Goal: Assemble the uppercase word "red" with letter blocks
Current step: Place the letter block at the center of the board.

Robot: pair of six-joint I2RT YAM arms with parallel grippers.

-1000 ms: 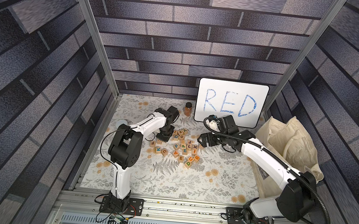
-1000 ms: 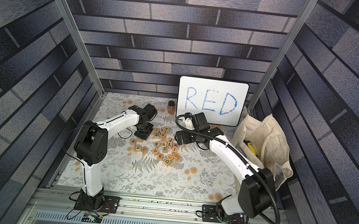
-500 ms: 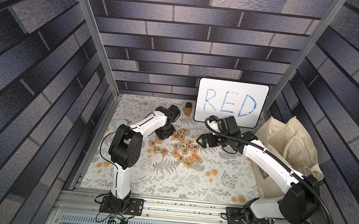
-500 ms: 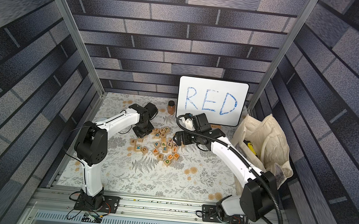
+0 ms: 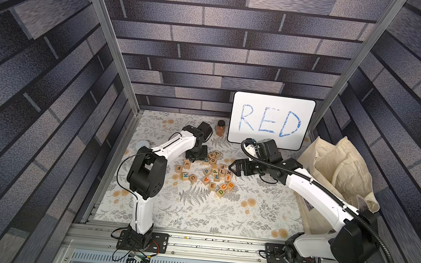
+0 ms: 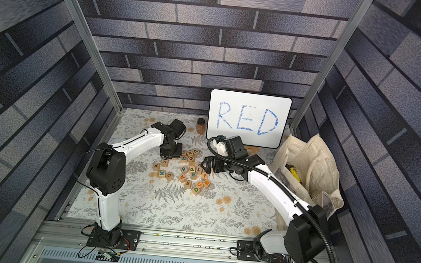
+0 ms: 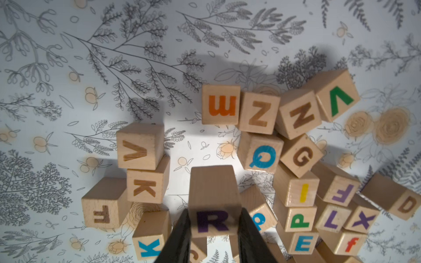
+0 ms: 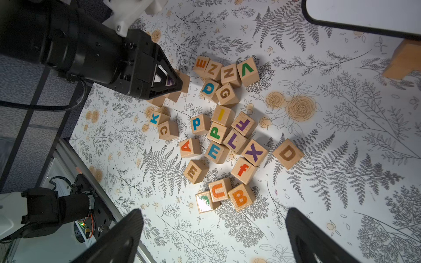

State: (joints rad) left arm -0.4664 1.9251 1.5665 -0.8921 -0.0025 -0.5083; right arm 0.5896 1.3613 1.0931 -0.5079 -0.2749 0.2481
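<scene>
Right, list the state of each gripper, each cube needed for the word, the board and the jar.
Left gripper: shut on the dark-purple R light-wood cube.
Right gripper: open, empty.
Blue E wooden cube: lying loose, E up.
Green D wooden cube: lying loose, D up.
White board lettered RED: upright.
Brown jar: upright, capped.

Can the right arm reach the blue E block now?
Probably yes, from above: the right gripper is open and near. But the blue E is packed against the purple L and green P, leaving little room for a grip.
</scene>
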